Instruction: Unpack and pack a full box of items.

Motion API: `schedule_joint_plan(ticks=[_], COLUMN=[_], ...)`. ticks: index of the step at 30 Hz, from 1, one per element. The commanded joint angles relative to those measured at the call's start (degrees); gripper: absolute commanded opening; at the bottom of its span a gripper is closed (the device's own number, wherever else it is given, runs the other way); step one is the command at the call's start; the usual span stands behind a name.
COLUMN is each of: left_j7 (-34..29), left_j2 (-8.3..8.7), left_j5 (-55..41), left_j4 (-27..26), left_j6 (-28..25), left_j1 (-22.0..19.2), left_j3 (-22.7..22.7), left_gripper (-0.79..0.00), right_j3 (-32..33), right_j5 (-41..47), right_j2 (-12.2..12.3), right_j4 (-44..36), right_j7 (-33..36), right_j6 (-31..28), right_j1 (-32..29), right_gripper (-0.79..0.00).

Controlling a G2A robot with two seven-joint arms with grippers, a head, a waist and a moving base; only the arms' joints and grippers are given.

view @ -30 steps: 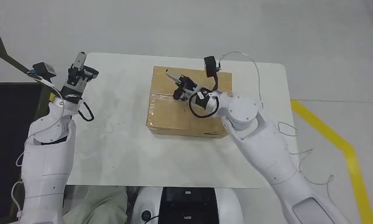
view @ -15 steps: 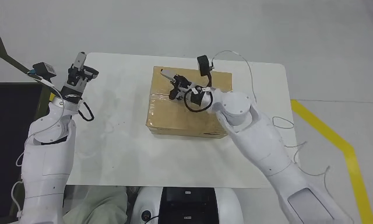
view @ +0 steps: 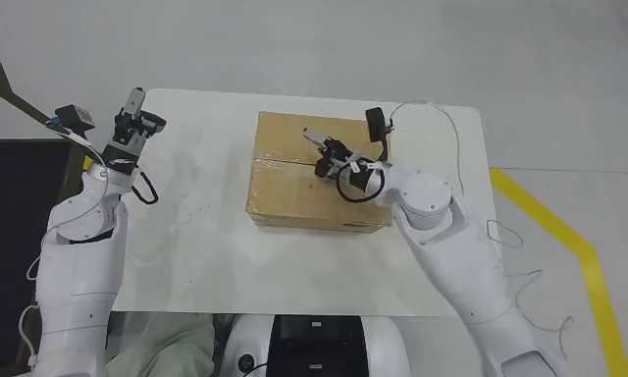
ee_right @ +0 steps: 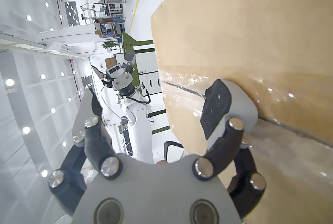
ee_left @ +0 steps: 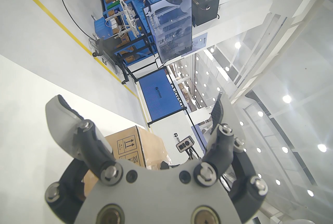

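Cardboard box (view: 294, 195); right gripper (view: 320, 149) farther right.

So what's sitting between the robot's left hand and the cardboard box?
Nothing is. In the top view, the stretch between the left hand and the cardboard box is just bare white table.
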Motion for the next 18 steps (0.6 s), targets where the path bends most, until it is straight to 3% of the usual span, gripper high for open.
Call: schedule_joint_plan(ticks=[1,5,18], left_j7=[0.0,0.0,0.0], left_j2=[0.0,0.0,0.0], left_j5=[0.0,0.0,0.0], left_j4=[0.0,0.0,0.0], left_j6=[0.0,0.0,0.0], left_j1=[0.0,0.0,0.0], left_j3=[0.0,0.0,0.0], left_gripper=[0.0,0.0,0.0], right_j3=[1.5,4.4,12.8], right_j5=[-0.7,-0.6,4.6], right_j2=[0.4,1.1,2.6], right_j4=[-1.5,-4.1,-8.0], right_j7=[0.3,1.1,4.2], right_j6=[0.3,-0.5,-11.5], right_j1=[-1.3,-3.7,-10.0], right_gripper=[0.0,0.0,0.0])
